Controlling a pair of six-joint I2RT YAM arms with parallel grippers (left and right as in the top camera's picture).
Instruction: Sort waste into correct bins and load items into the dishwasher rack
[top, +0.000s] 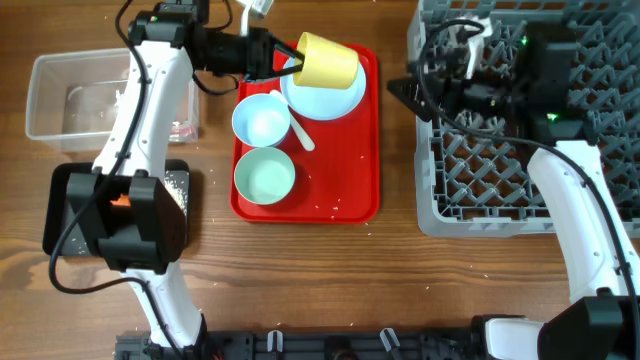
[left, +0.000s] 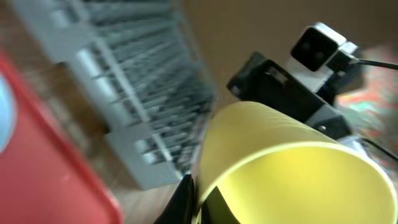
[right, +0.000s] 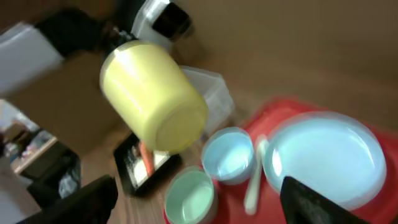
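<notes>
My left gripper (top: 290, 58) is shut on the rim of the small yellow cup (top: 327, 62) and holds it tilted above the round pale-blue plate (top: 325, 97). In the left wrist view the cup (left: 292, 168) fills the lower right of the frame, with the grey dishwasher rack (left: 143, 93) beyond. A pale-blue bowl, a pale-green bowl and a white plastic piece (top: 303, 135) lie on the red tray (top: 350, 170). My right gripper (top: 408, 95) is open and empty at the rack's (top: 520, 190) left edge. The right wrist view shows the cup (right: 155, 93), plate (right: 323, 158) and bowls (right: 229, 155).
The clear tub (top: 70, 95) stands at far left with a reddish scrap at its right end. The black tray (top: 60, 215) below it is mostly hidden by my left arm; the orange carrot (top: 120, 203) and rice (top: 180, 187) show there. Rice grains dot the table.
</notes>
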